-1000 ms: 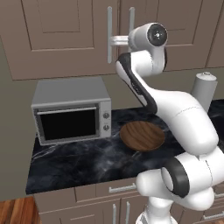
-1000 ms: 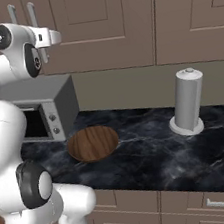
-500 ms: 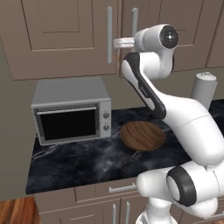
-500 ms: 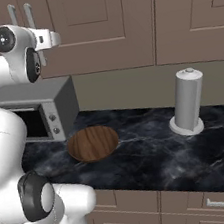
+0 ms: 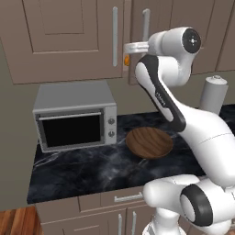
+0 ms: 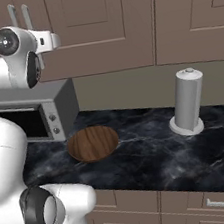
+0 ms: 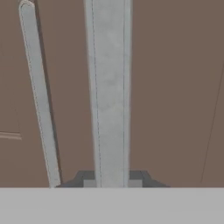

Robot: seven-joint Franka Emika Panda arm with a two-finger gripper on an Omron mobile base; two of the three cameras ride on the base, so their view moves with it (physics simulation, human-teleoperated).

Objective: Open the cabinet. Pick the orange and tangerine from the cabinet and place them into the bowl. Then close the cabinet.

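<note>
The taupe cabinet (image 5: 64,41) hangs above the counter with two long silver bar handles. My gripper (image 5: 143,46) is shut on the right door's handle (image 7: 109,87), which runs up between my fingertips in the hand view. The left door's handle (image 7: 39,96) stands beside it. The right door is pulled slightly ajar, and a small orange fruit (image 5: 125,59) shows in the gap; I cannot tell whether it is the orange or the tangerine. The dark wooden bowl (image 5: 149,142) (image 6: 93,143) sits empty on the black marble counter, below my arm.
A grey microwave (image 5: 73,119) (image 6: 33,115) stands left of the bowl. At the right end of the counter (image 6: 155,153) stands a grey upright cylinder (image 5: 213,94) (image 6: 187,101). Low cabinets with short handles run under the counter's front edge.
My gripper has pulled the right door's handle outward and to the right in the left base view. The door has come ajar, and the orange fruit now shows in the gap.
</note>
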